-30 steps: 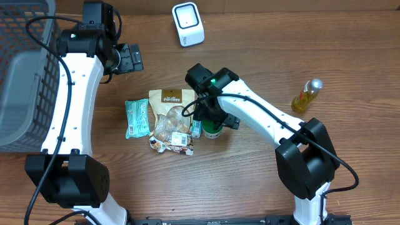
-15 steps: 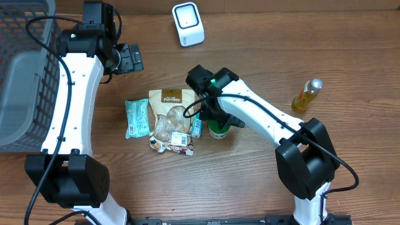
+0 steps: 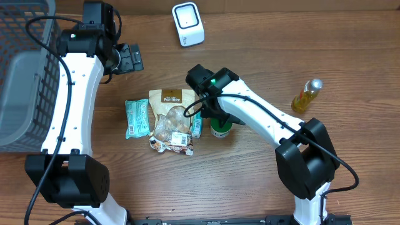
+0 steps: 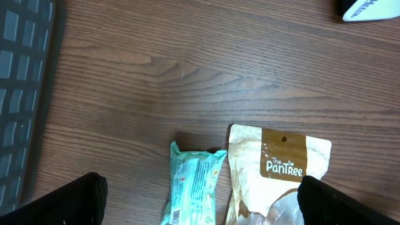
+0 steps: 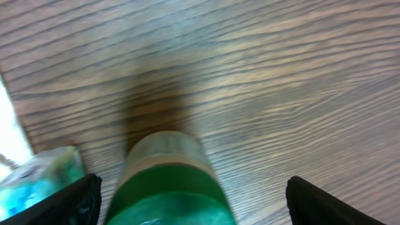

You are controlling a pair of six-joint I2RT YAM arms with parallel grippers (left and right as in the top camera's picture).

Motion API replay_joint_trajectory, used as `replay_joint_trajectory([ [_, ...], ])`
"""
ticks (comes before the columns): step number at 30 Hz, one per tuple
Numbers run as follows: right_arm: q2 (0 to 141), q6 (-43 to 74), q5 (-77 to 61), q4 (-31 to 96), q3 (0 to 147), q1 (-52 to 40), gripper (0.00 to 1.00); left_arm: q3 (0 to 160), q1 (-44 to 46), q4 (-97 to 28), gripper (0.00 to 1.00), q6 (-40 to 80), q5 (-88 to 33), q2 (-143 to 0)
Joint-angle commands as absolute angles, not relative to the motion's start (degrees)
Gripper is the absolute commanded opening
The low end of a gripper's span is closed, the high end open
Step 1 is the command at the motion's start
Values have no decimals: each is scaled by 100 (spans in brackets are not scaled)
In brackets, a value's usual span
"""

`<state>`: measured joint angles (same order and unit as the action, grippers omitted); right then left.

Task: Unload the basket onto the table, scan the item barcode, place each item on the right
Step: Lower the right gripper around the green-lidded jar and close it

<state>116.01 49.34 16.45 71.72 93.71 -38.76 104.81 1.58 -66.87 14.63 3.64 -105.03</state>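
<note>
Wood-grain table (image 3: 262, 37) carries the clutter, with the white scanner (image 3: 188, 24) at its far edge. Right gripper (image 5: 190, 203) hangs spread wide around the green container (image 5: 172, 178) (probably the item to scan), apparently not touching it. Left gripper (image 4: 203, 206) hovers fully spread, empty. Closing off-centre could topple the container or pinch the teal sachet (image 5: 40, 178) just beside it.

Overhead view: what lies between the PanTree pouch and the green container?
A small teal packet lies there, beside the green container; overhead and right wrist views show it.
</note>
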Motion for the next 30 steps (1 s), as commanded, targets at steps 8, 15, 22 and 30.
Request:
replay_joint_trajectory([
  [8,11592,5660,895,7015,9303,-3889,93,10549,191,-6687,100,1481,353,-10460],
  [15,11592,5747,888,6759,8978,-3889,92,10549,191,-6687,99,1481,353,-10460],
  [22,11592,5745,891,6683,8877,-3883,81,10549,191,-6687,100,1481,353,-10460],
  [30,11592,5717,893,6584,8877,-3883,79,10549,191,-6687,99,1481,353,-10460],
])
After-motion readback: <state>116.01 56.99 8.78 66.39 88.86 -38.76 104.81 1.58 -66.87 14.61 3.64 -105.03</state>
